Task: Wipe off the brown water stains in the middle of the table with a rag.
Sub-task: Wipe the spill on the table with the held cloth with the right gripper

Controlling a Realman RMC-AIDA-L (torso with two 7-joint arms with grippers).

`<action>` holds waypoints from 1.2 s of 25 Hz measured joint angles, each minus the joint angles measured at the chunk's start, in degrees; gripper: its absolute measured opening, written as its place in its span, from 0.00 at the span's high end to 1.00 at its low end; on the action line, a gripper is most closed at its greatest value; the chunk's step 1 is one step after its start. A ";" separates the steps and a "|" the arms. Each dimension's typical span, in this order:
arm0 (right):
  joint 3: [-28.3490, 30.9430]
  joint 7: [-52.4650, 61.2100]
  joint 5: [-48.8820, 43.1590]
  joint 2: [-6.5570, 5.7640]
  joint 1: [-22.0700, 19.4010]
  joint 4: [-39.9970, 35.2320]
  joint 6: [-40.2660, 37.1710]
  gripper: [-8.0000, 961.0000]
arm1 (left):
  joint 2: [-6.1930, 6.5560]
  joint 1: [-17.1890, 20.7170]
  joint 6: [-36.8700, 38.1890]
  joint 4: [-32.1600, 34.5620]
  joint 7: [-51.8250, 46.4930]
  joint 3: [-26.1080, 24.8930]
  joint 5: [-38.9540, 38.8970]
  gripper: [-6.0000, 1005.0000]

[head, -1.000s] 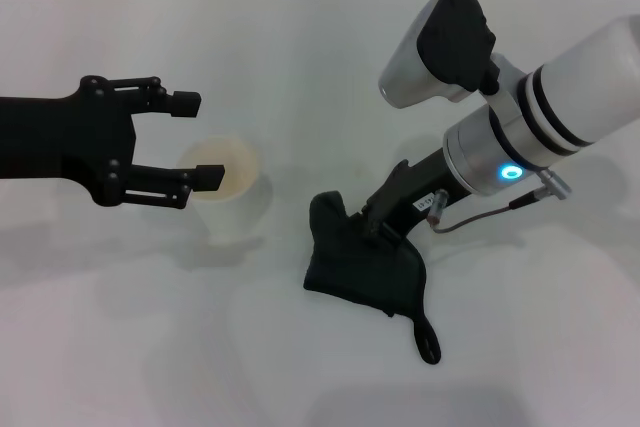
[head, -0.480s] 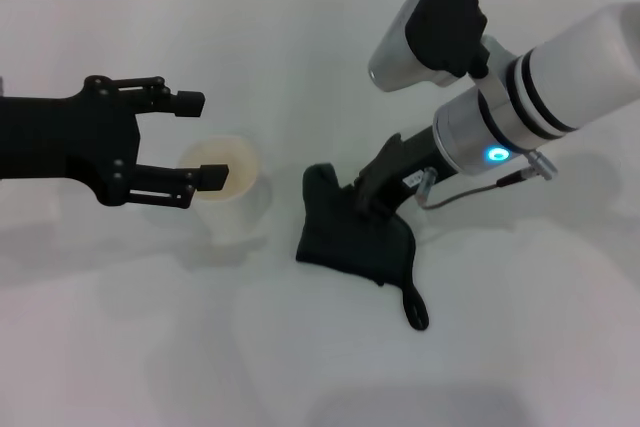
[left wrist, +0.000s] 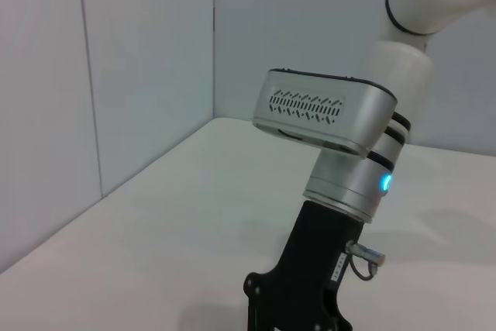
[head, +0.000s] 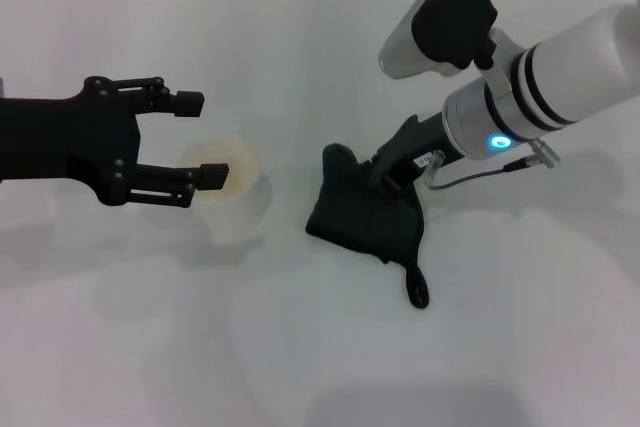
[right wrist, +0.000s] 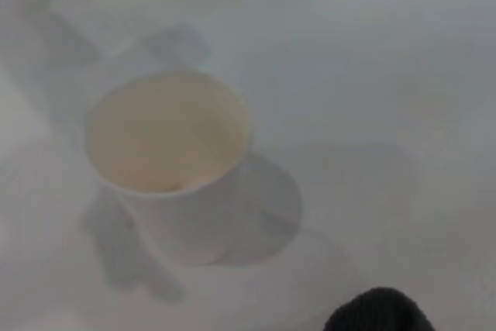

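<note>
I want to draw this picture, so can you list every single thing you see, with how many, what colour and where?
rag: one, black, crumpled in the middle of the table with a thin tail trailing toward the robot.
cup: one, white, tan inside, standing left of the rag.
table: one, white, under everything.
brown stain: none visible; it may be under the rag.
right claw: one, black, on a white and silver arm, pressed down into the rag; fingers hidden.
left claw: one, black, open, held above the table beside the cup.
</note>
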 joint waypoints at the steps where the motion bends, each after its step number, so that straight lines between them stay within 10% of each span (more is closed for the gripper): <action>1: 0.00 0.00 0.00 -0.03 0.01 0.00 0.18 0.93 | 0.00 -0.02 -0.03 0.00 0.01 0.00 0.02 0.14; 30: 7.44 0.41 -1.59 -0.44 -2.68 0.98 3.88 0.93 | -0.21 0.32 -0.32 -0.18 0.72 -0.14 0.00 0.14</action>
